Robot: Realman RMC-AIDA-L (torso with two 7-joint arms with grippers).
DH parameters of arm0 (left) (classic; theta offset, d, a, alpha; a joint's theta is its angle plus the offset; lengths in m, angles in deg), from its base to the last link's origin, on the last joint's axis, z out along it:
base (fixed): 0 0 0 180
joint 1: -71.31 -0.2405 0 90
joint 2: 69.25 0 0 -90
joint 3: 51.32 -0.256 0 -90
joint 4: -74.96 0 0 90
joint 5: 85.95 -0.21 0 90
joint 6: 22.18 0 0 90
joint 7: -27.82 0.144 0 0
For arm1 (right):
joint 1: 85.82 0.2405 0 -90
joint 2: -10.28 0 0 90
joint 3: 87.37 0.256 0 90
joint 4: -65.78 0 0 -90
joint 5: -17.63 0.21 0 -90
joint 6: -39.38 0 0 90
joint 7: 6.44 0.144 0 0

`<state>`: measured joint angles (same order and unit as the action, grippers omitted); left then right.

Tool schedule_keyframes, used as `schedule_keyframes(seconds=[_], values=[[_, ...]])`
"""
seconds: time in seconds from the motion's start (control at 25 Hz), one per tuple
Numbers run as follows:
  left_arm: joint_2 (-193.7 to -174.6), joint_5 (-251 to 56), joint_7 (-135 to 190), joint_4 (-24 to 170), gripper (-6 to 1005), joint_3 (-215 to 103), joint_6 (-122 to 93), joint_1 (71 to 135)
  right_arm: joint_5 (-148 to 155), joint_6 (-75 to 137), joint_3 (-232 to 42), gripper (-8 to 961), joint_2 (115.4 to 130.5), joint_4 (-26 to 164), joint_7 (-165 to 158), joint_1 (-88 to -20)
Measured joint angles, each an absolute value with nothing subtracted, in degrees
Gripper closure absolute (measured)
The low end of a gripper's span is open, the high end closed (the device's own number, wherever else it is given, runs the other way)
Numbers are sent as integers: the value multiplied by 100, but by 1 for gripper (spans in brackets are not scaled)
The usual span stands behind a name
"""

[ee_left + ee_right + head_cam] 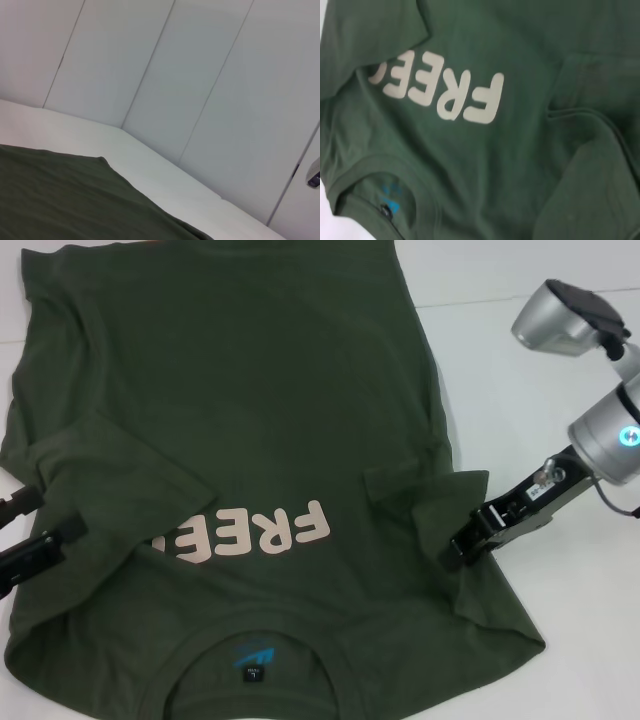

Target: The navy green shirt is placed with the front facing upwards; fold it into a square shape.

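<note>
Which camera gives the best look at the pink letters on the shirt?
The right wrist view: the pink lettering shows larger there, though a folded sleeve covers its last letter. The head view shows the lettering smaller, likewise partly covered. The left wrist view shows mostly wall and bench, with plain green cloth in a corner.

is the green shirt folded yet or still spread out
Mostly spread: the dark olive-green cotton T-shirt lies front up, pale pink FREE lettering showing. Only its sleeves are turned in over the body, one covering the lettering's end.

Before me: one white bench (520,370), plain and matte. Behind it: pale grey-white panelled wall (200,75), thin vertical seams between panels. Light: even, soft.
</note>
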<state>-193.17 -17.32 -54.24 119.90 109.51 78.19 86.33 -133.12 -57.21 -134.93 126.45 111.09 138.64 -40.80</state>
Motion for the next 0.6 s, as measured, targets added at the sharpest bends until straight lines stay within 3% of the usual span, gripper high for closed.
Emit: schedule_keyframes(seconds=[0.16,0.44,0.6], values=[[-19317,-1730,-5425,11986,107,10951,7827,8633,-13302,-5902,-13182,609,12572,11328,13810,-4088],[-19317,-1722,-5426,11986,108,10952,7854,8629,-13030,-6073,-12745,635,12326,11795,13772,-4122],[-19317,-1721,-5427,11984,108,10951,7854,8626,-13042,-6031,-12783,649,12271,11771,13797,-4171]])
